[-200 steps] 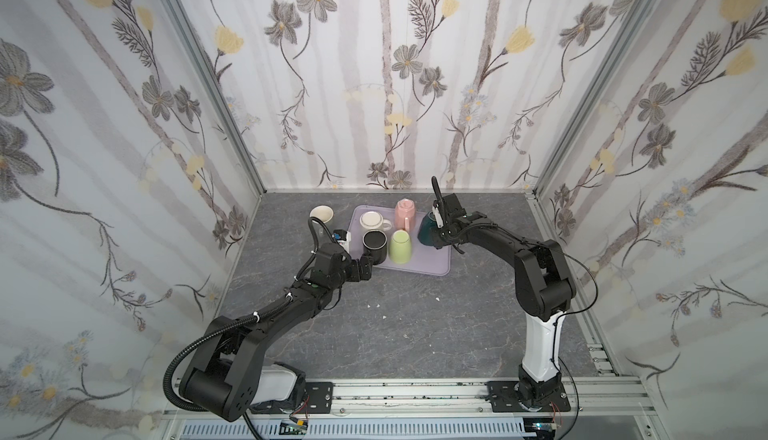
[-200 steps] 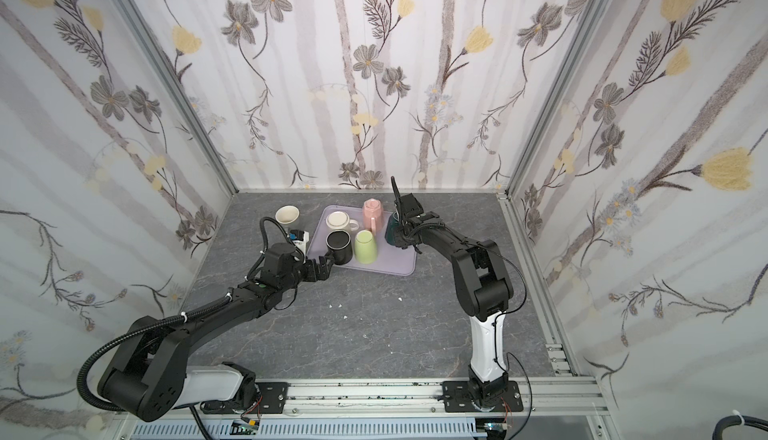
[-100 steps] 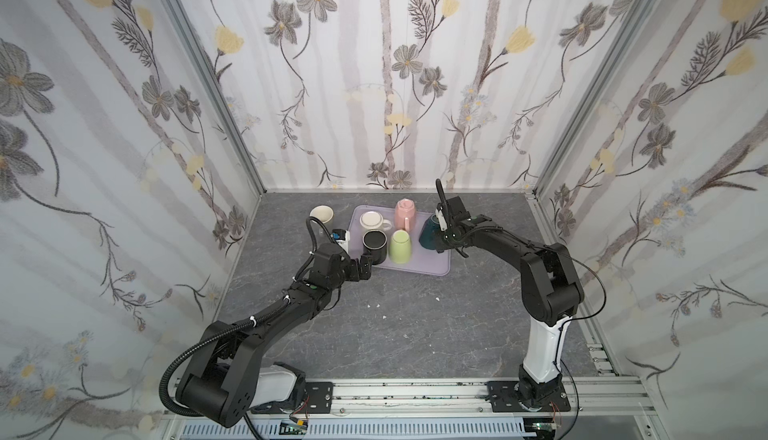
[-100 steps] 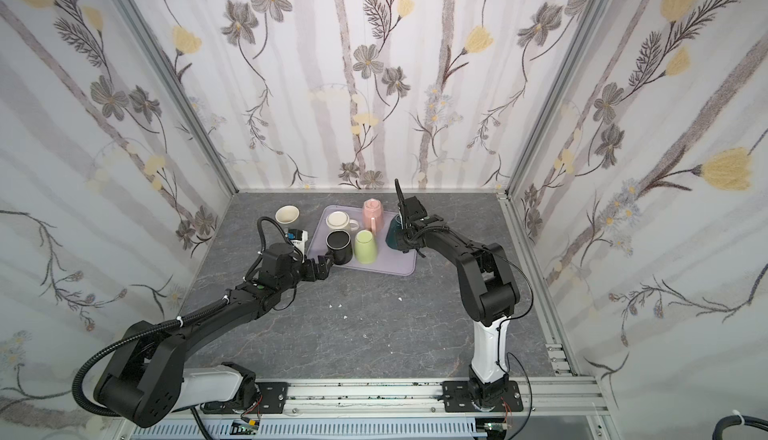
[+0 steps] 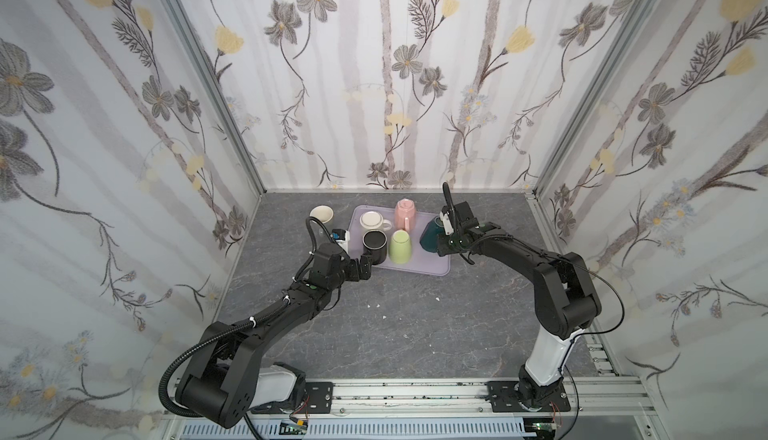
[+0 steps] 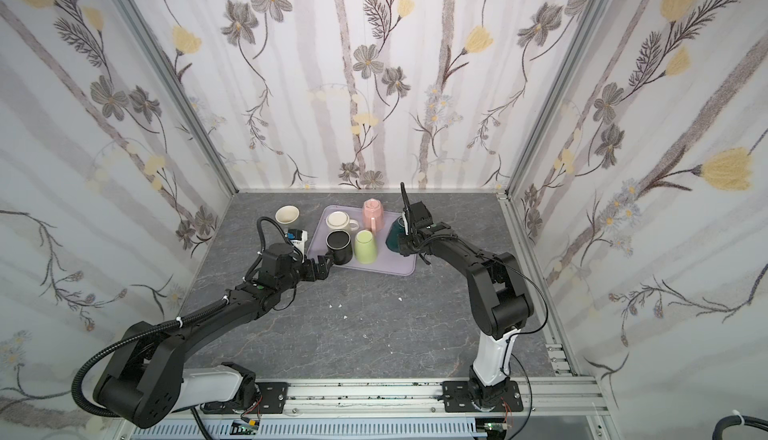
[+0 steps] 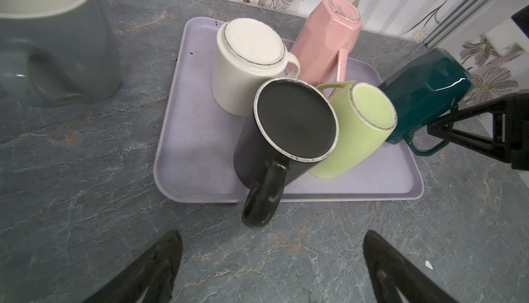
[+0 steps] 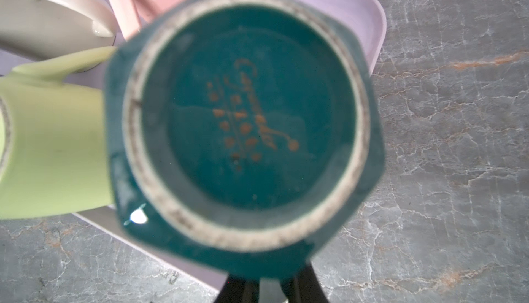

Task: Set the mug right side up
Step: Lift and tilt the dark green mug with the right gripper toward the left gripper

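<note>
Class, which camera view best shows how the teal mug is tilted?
The left wrist view: the teal mug shows side-on, tilted, with the right gripper shut on its handle. The right wrist view shows only its base, close and blurred. Both top views show the teal mug small, partly hidden by the gripper.

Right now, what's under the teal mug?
The tilted teal mug is over the edge of the purple tray and the grey table. Its body hides whether its rim touches the tray.

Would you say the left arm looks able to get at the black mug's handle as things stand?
Probably yes: the left gripper is open and faces the black mug's handle, which juts over the tray edge with nothing between them.
</note>
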`<act>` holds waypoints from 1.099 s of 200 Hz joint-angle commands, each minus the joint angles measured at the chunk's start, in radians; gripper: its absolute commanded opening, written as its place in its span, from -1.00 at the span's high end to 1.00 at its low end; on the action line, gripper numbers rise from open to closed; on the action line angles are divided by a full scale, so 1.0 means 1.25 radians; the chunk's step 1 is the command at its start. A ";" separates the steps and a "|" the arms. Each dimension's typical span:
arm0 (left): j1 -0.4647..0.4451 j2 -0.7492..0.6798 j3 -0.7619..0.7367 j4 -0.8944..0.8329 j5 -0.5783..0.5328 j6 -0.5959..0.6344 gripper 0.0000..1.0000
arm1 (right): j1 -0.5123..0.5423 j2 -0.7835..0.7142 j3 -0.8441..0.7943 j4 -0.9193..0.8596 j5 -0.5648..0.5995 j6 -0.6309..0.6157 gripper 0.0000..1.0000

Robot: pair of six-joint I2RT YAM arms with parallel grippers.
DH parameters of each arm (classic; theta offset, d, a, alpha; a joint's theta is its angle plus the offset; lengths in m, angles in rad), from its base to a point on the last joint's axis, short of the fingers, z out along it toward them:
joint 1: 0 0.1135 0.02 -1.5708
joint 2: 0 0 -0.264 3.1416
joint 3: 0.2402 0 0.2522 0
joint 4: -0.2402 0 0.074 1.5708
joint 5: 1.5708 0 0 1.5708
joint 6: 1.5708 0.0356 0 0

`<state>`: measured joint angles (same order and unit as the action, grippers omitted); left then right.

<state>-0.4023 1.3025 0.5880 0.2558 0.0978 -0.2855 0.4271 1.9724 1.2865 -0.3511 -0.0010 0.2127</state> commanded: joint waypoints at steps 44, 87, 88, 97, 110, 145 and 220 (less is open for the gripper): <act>0.000 -0.012 0.006 0.007 -0.003 -0.025 -1.00 | 0.002 -0.086 -0.071 0.123 -0.044 0.027 1.00; 0.000 0.001 0.019 0.008 0.014 -0.053 -1.00 | 0.001 -0.127 -0.093 0.134 -0.048 0.035 1.00; 0.001 0.001 0.019 0.008 0.015 -0.054 -1.00 | 0.001 -0.128 -0.094 0.134 -0.049 0.035 1.00; 0.001 0.001 0.021 0.010 0.020 -0.062 -1.00 | 0.001 -0.140 -0.100 0.139 -0.055 0.037 1.00; 0.000 -0.001 0.025 0.009 0.023 -0.072 -1.00 | 0.001 -0.157 -0.110 0.149 -0.064 0.043 1.00; 0.000 -0.006 0.029 0.018 0.037 -0.112 -1.00 | 0.000 -0.202 -0.134 0.175 -0.097 0.058 1.00; -0.019 0.007 0.055 0.057 0.118 -0.191 -1.00 | -0.001 -0.294 -0.184 0.224 -0.165 0.107 1.00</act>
<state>-0.4164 1.3079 0.6361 0.2592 0.2077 -0.4774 0.4259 1.6398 1.0645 -0.2062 -0.1604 0.3145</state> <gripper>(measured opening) 0.997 0.159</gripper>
